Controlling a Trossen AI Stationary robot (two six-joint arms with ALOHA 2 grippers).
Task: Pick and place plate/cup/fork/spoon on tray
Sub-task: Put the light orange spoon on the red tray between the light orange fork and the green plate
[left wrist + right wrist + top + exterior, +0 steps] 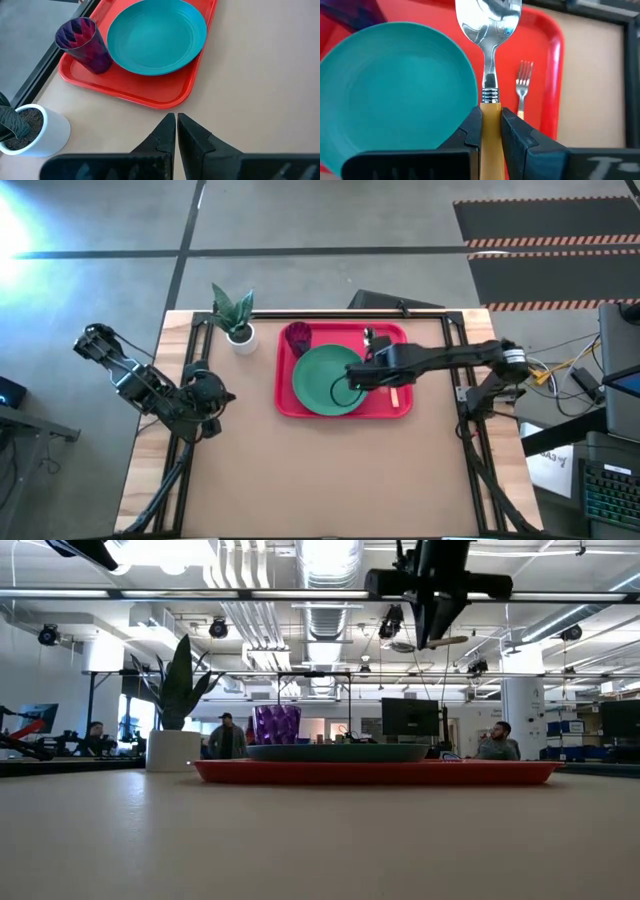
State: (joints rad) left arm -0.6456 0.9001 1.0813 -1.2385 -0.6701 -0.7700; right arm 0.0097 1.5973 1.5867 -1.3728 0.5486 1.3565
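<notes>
The red tray [288,405] lies near the middle of the table's far edge. On it rest the teal plate [325,380], the purple cup [298,337], upright at its far left corner, and the fork [522,80], flat beside the plate with its tines toward the far edge. My right gripper [362,370] hangs above the tray [300,772], shut on the spoon [490,45]. My left gripper [176,125] is shut and empty over the bare table left of the tray [222,395]. My right gripper pinches the spoon's orange-yellow handle [491,117] between its two fingers, just behind the ribbed silver collar. The handle runs crosswise to the fingers. The silver bowl [489,20] sticks out beside the fingertips, between plate and fork. The low view shows the gripper high above the tray.
A small white pot with a green plant [240,335] stands left of the tray's far corner. Black frame rails [455,360] run along the table's sides. People sit in the room beyond the table [495,743].
</notes>
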